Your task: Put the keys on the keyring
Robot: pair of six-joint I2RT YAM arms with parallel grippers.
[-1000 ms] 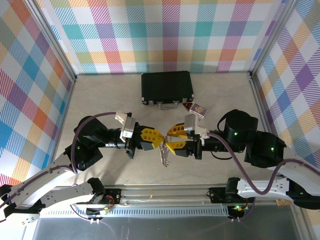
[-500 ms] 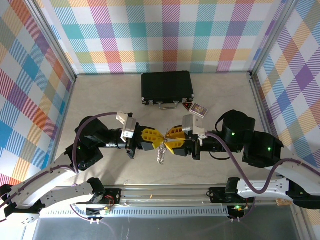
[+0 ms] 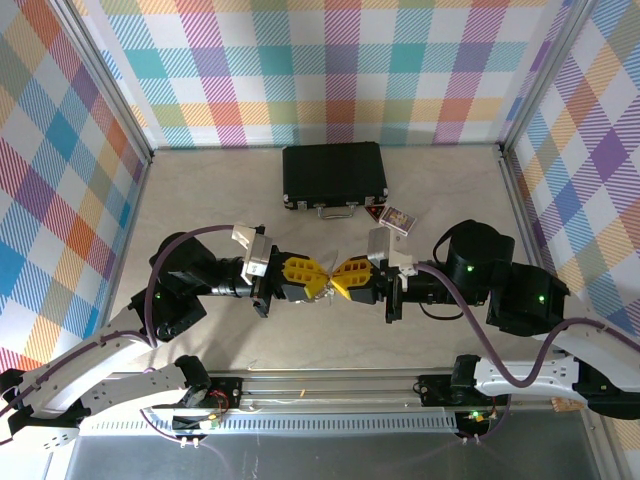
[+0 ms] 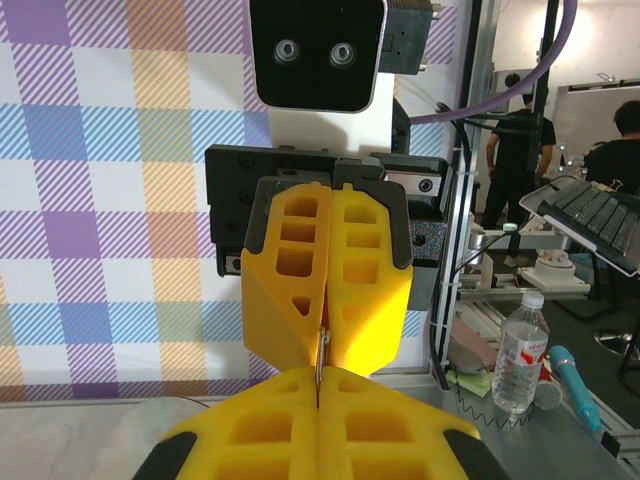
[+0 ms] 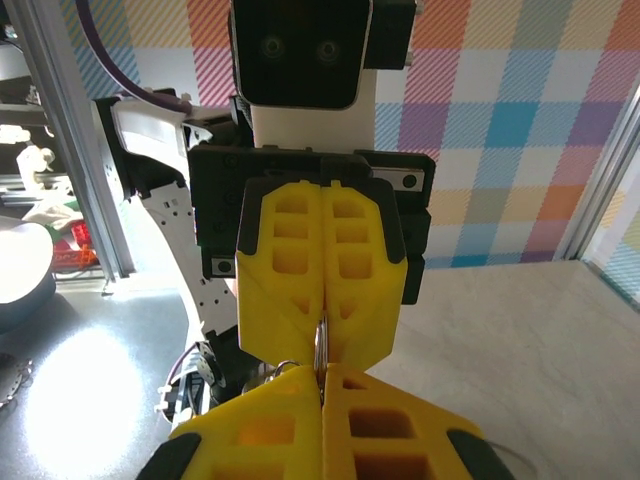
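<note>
1. Your left fingers (image 3: 318, 280) and right fingers (image 3: 340, 280) meet tip to tip above the worktop (image 3: 200, 200), around its middle and nearer the near edge than the far one.
2. Left fingers: pressed together. In your left wrist view (image 4: 322, 388) the yellow pads show no gap, only a thin metal sliver at the seam.
3. Right fingers: also together. They face that camera head-on (image 4: 326, 330), and the same sliver runs up into their seam.
4. Right wrist view agrees. Your own pads (image 5: 326, 385) are closed at the bottom and the left pair (image 5: 326, 330) is closed opposite them.
5. The keyring (image 3: 326, 289) sits in the junction between the two sets of tips, off the worktop. Both pairs look clamped on it.
6. Close up, the keyring is a silvery edge (image 4: 320, 355) bridging the tips. From the right wrist a curved bit of it (image 5: 319, 345) pokes out of the left pair's seam, with more grey loop just to its left.
7. Key: can't tell it apart from the keyring in any view.
8. A black case (image 3: 334, 175) lies closed at the middle of the far edge, well apart from the fingers.
9. A small printed card (image 3: 397, 217) lies just beside the case's near right corner.
</note>
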